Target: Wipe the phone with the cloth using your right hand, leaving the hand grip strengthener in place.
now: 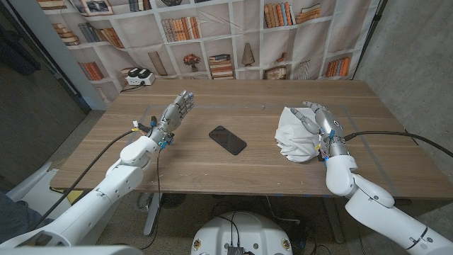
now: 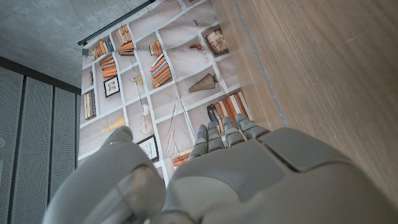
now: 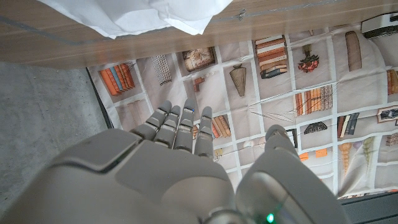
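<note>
A: Where does your right hand stand?

B: Right of centre in the head view, raised well above the white cloth's right edge, not touching it. Its fingers are straight and apart, and it grips nothing. In the right wrist view those fingers stand against the shelf backdrop, apart from the cloth.

A: And the phone?

B: Mid-frame, dark and flat on the wooden table, well apart from the cloth, which lies to its right.

A: So which step are you on?

B: By my reading, the pick-up; no wiping has begun. You'll need to close the fingers around the bunched cloth, then carry it toward picture left onto the phone.

A: Your left hand?

B: Left of centre, fingers loosely extended and holding nothing, clear of the phone. Keep it there.

A: The grip strengthener?

B: I can't pick it out here.
</note>
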### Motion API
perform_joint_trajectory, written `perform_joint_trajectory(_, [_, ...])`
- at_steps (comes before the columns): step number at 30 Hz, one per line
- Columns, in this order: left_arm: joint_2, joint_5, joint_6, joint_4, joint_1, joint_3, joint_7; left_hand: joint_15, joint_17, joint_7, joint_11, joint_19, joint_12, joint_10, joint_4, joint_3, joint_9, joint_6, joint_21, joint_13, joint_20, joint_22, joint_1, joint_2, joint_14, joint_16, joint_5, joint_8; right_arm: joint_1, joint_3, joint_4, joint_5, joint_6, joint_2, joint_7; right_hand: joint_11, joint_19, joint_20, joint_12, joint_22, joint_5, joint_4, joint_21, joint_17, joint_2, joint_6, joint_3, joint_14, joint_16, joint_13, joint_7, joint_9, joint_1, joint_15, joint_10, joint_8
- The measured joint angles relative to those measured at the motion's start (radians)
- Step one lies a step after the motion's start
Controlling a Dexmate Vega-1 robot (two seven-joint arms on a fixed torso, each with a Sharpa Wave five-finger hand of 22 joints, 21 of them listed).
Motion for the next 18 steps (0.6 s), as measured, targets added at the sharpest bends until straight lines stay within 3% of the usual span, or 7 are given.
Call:
perform_joint_trajectory(8, [-0.005,-0.001,0.0,0.016,-0.016,0.005,-0.012,0.0,0.0,0.004,0.0,0.0,0.0,0.0,0.0,0.0,0.0,0.004,0.0,0.0,0.0,0.0,0.007,0.007,0.0,0.0,-0.005,0.0,0.021,-0.021,-0.014,0.0,-0.068,-0.018,0.025,-0.004,-0.005,0.006,0.0,0.0,0.0,-0.007,-0.008,-0.002,0.005,-0.001,0.007,-0.009,-0.004,0.0,-0.01,0.0,0.013,-0.002,-0.004,0.0])
perform_joint_trajectory(18, [-0.006,-0.002,0.012,0.023,-0.023,0.008,-0.019,0.0,0.0,0.003,0.001,0.0,0.0,0.007,0.0,0.0,0.0,0.004,0.0,0.0,0.0,0.0,0.007,0.007,0.0,0.0,-0.005,0.0,0.041,-0.045,-0.022,-0.001,-0.116,-0.035,0.041,-0.011,0.022,0.021,-0.008,0.0,0.0,-0.015,-0.008,-0.002,0.0,-0.012,0.007,-0.012,-0.004,0.0,-0.01,0.0,0.018,0.002,-0.018,0.0])
